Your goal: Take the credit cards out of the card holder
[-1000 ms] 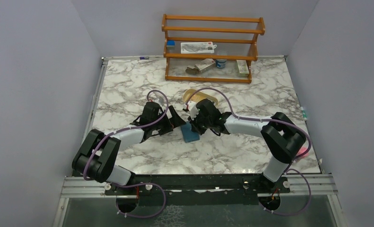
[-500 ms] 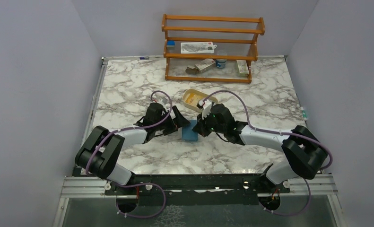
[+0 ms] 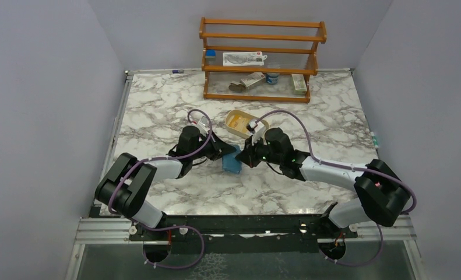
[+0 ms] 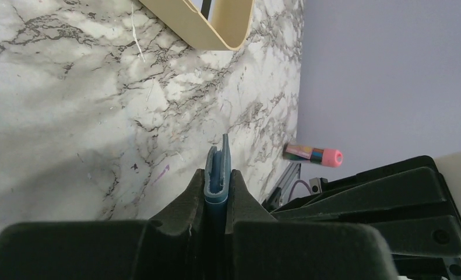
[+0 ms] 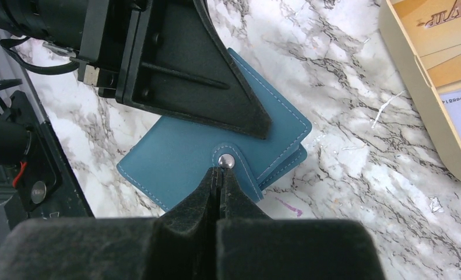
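Left gripper (image 4: pixel 217 192) clamps the card holder (image 3: pixel 232 160) by one edge; right gripper (image 5: pixel 218 175) meets it at frame centre.
Detail: right fingers pressed together, tips at the snap tab (image 5: pixel 227 161), grip on it not discernible; wallet folded shut, held above the marble table (image 3: pixel 158 99); tan tray (image 3: pixel 243 123) just above centre; wooden rack (image 3: pixel 261 58) at top; cards visible in the tray.
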You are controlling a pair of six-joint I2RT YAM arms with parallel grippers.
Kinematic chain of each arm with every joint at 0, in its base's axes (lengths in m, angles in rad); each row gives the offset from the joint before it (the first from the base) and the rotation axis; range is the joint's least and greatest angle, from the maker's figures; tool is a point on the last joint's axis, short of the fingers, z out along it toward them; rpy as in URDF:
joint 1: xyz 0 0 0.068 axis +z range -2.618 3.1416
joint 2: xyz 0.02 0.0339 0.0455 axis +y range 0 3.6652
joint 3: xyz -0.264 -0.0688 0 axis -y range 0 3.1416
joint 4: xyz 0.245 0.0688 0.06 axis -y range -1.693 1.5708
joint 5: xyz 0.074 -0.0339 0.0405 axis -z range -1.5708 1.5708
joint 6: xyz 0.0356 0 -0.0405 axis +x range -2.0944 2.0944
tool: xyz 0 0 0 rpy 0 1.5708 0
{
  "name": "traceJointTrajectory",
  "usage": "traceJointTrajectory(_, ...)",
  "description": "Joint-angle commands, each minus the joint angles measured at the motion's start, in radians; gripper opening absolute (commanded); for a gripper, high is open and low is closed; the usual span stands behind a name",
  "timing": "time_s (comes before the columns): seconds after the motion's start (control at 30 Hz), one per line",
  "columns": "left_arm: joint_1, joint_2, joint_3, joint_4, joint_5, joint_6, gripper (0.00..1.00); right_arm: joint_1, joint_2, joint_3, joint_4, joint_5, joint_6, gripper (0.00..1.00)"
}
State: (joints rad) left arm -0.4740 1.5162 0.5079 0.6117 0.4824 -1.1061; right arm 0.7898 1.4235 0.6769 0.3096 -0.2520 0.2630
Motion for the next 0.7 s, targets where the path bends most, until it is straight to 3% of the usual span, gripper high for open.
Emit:
traceJointTrajectory(0.0,-0.006,-0.029,-0.023,0.054,0.024,-0.040,0.00,-0.008,-0.059,-0.017,0.054,-0.030,0.011,0.01)
traceJointTrajectory(0.3,-0.003,-0.086,-0.070,0.054,-0.012,-0.036,0.00,-0.075,-0.247,-0.148,0.093,0.093,0.083,0.01)
traceJointTrajectory(0.67,-0.003,-0.118,-0.083,0.053,-0.034,-0.018,0.00,-0.199,-0.418,-0.273,0.057,0.104,0.134,0.01)
